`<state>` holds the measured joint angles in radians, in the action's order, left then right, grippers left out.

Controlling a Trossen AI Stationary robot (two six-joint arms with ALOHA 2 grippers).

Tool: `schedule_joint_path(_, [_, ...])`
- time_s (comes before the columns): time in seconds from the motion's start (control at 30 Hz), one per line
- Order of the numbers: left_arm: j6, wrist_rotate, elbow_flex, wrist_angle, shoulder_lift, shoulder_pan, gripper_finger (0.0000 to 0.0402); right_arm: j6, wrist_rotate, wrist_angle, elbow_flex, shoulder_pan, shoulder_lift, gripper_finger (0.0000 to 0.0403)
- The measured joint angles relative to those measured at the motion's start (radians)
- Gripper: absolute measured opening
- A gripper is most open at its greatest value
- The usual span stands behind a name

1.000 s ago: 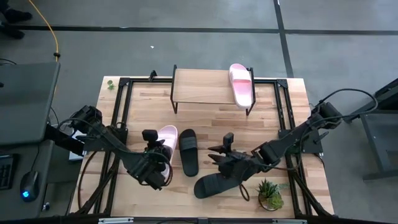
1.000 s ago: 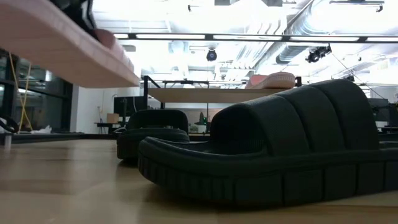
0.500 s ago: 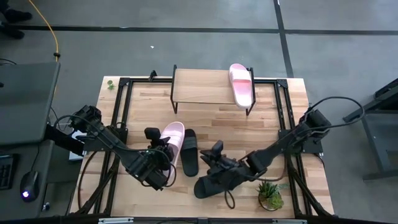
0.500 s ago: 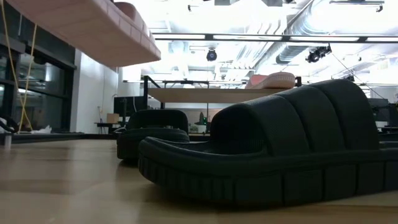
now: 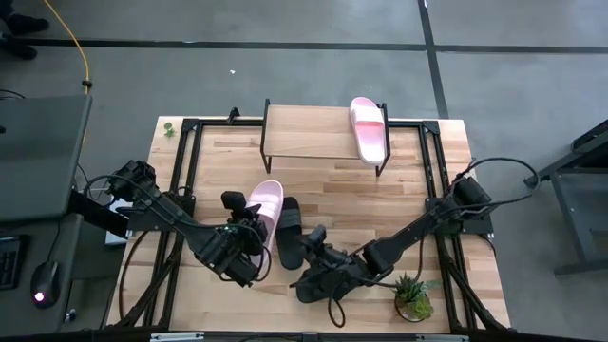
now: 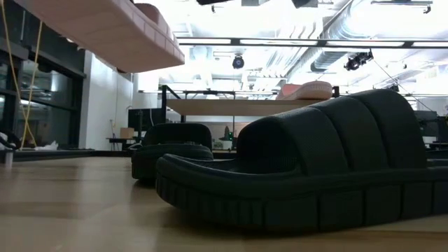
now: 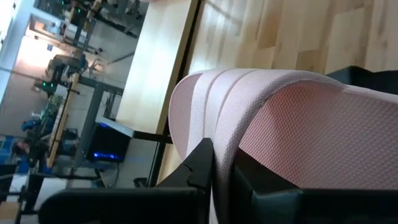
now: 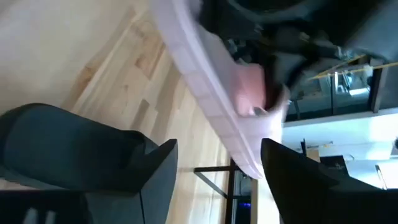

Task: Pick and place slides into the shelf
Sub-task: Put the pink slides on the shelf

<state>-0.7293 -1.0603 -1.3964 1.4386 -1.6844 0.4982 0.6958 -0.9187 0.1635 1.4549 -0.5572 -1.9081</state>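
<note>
My left gripper (image 5: pixel 249 226) is shut on a light pink slide (image 5: pixel 265 202), which it holds up over the table's middle left. Its sole shows high in the low view (image 6: pixel 105 28). One black slide (image 5: pixel 289 232) lies flat on the table beside it. A second black slide (image 5: pixel 318 281) rests on its sole near the front edge. My right gripper (image 5: pixel 312 251) stands open over this slide's strap (image 8: pixel 62 143). Another pink slide (image 5: pixel 369 129) lies on the right end of the shelf (image 5: pixel 309 132) at the far edge. My left gripper pinches the edge of the pink slide's wide strap (image 7: pixel 231 134) between its two fingers (image 7: pixel 200 163). They come from the near left, slanting down. The slide is lifted clear of the table, tilted, with its sole toward the table. My right gripper does not touch the black slide.
A small potted plant (image 5: pixel 413 296) stands at the near right, close to my right arm. Black frame rails (image 5: pixel 183 171) run along the table's left and right sides. The left part of the shelf's top board shows bare wood.
My left gripper has risen a little with the pink slide, whose free end has swung toward the far edge and climbed in the low view. My right gripper has travelled toward the table's left and a little down, still high above the near black slide, rolling as it went. Both black slides stay put.
</note>
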Motion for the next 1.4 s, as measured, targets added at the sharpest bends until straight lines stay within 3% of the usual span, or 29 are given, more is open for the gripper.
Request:
schedule_joint_path(0.6, [-0.007,0.02,0.0,-0.007,0.0,-0.036,0.0004,0.131,0.04,-0.032,0.163,-0.006,-0.182,0.0227])
schedule_joint_path(0.87, [-0.004,0.02,0.0,-0.009,0.0,-0.036,0.002,0.163,0.037,-0.034,0.262,-0.007,-0.248,0.0227])
schedule_joint_path(1.1, [-0.002,0.018,0.0,-0.025,0.001,-0.035,0.0004,0.17,0.037,-0.033,0.292,-0.007,-0.265,0.0226])
schedule_joint_path(1.4, [0.0,0.019,0.0,-0.034,0.001,-0.035,0.0018,0.159,0.038,-0.034,0.292,-0.004,-0.265,0.0226])
